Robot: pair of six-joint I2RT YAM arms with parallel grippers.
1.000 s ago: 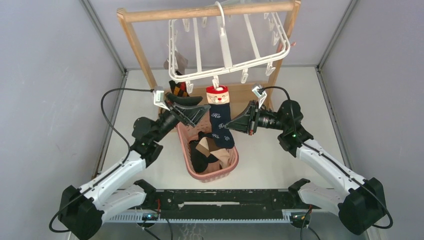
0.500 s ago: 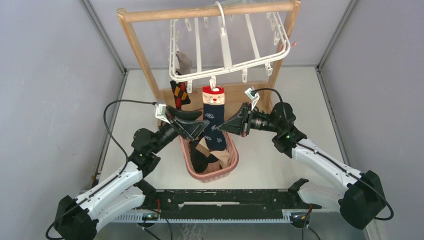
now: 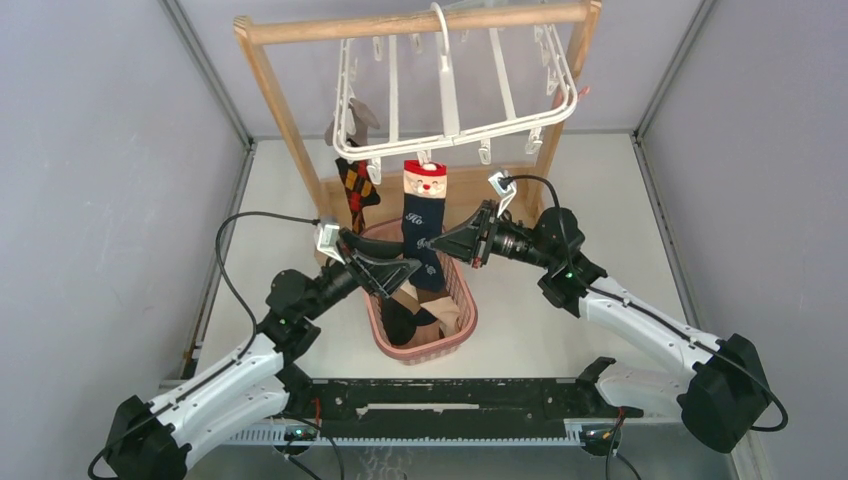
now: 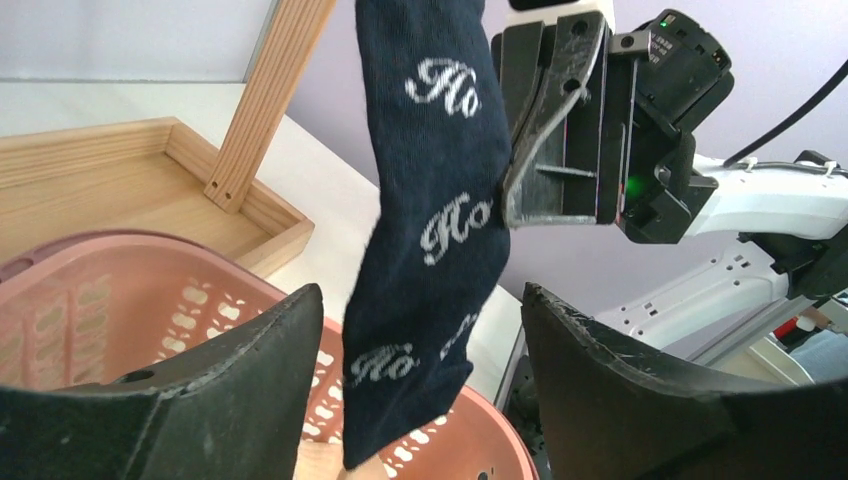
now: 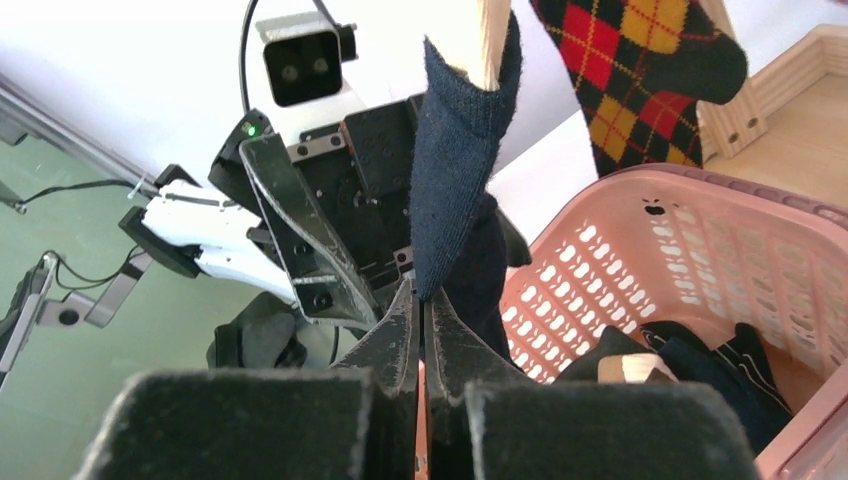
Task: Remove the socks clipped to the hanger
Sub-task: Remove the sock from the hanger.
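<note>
Hanging from a clip at the middle of the hanger's [image 3: 449, 90] front edge, the navy sock [image 3: 418, 225] with the Santa cuff is the one being worked on, its toe dangling over the pink basket [image 3: 425, 352]. The left gripper [image 3: 408, 262] has its fingers spread wide, one on each side of the sock's lower half, neither touching the cloth. The right gripper [image 3: 432, 250] has its fingers pressed tight together, tips right against the sock's edge from the other side. From where I stand I can't tell if any fabric is caught between them.

I'd say this is the grab before the pull. The left claw needs to close on the sock, then draw it down and toward the basket until the clip lets go.

Room is tight. Both claws meet nose to nose at the sock, so either one shifting sideways could knock the other. An argyle sock [image 3: 357, 190] hangs at the hanger's left front corner, just beside the left arm's path. The wooden rack [image 3: 400, 22] posts stand either side, and below is open down to the basket.
</note>
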